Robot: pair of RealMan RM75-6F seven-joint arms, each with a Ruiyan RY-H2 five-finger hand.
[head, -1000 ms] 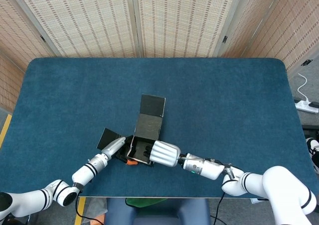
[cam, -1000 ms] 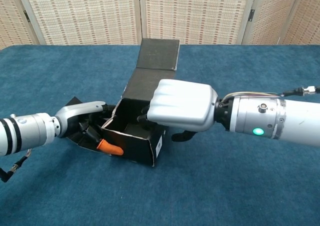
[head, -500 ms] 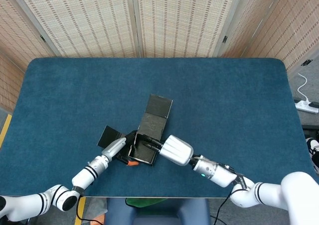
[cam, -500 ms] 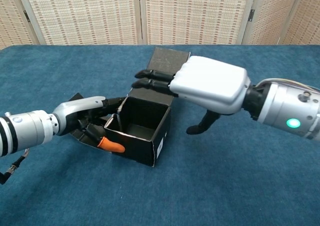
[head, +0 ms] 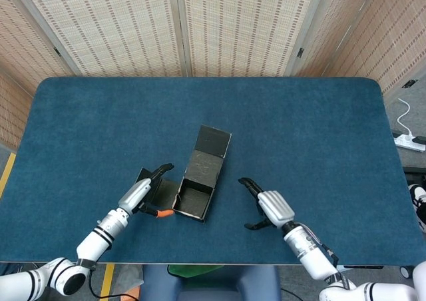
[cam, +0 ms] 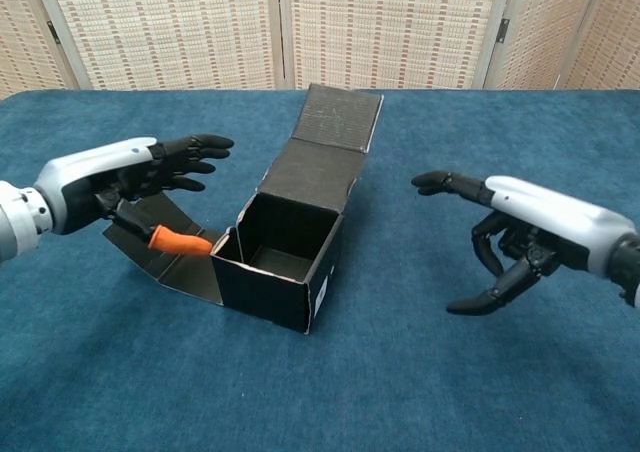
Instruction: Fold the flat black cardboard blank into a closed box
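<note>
The black cardboard box (head: 197,201) (cam: 272,290) stands on the table as an open-topped tub. Its lid flap (head: 214,142) (cam: 340,120) leans up and back behind it. A side flap (cam: 185,270) lies spread out to the box's left. My left hand (head: 142,192) (cam: 128,176) hovers over that flap with fingers spread, holding nothing; its orange thumb tip (cam: 176,240) is close to the box's left wall. My right hand (head: 268,208) (cam: 515,230) is well to the right of the box, off the cardboard, with fingers apart and loosely curled.
The blue cloth table (head: 299,128) stretches wide behind and to both sides of the box. A woven folding screen (head: 180,21) stands behind the far edge. A white power strip (head: 407,140) lies on the floor off the right edge.
My right hand has let go of the box's right wall and drawn back to the right. My left hand has lifted off the box and moved left. The box stayed upright.
</note>
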